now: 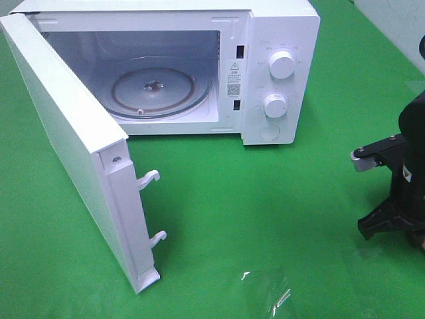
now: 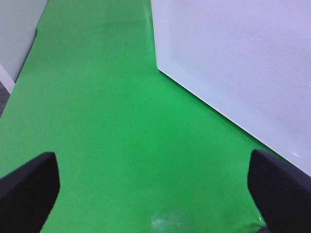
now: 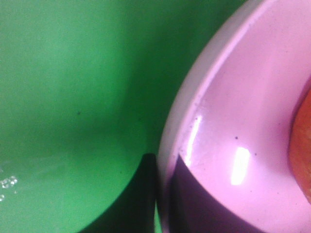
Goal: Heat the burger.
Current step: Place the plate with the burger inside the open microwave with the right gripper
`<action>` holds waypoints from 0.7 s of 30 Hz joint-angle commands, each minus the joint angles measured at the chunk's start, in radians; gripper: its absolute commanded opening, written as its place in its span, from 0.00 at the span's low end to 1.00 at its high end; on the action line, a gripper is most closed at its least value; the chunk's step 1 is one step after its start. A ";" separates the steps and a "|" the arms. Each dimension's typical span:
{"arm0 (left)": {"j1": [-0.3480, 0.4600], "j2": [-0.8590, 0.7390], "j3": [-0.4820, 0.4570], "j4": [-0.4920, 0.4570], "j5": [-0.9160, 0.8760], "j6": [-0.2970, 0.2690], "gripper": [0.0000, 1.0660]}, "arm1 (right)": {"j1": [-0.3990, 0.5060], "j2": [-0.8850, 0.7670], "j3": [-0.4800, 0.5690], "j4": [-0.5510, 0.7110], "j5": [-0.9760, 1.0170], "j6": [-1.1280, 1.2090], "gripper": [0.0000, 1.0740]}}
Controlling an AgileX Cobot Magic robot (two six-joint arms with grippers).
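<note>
Left gripper (image 2: 155, 199): jaws wide apart and empty, over the green surface (image 2: 107, 121) beside the microwave door (image 2: 243, 63).

Microwave (image 1: 199, 66), rear centre of the surface: door open, turntable (image 1: 156, 90) bare.

Right gripper (image 3: 163, 199), toward the right side: clamped across the rim of the pink plate (image 3: 228, 121).

Burger (image 3: 302, 150): only an orange sliver shows, on that plate. Judged soft and light, with layers prone to sliding. Carry it by the stiff, glossy rim, kept level.
</note>
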 commanded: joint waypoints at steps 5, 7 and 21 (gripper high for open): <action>-0.005 -0.016 0.002 -0.006 -0.014 -0.001 0.92 | 0.077 -0.016 0.067 -0.070 0.011 0.096 0.00; -0.005 -0.016 0.002 -0.006 -0.014 -0.001 0.92 | 0.099 -0.029 0.077 -0.094 0.014 0.127 0.00; -0.005 -0.016 0.002 -0.006 -0.014 -0.001 0.92 | 0.226 -0.148 0.086 -0.220 0.170 0.207 0.00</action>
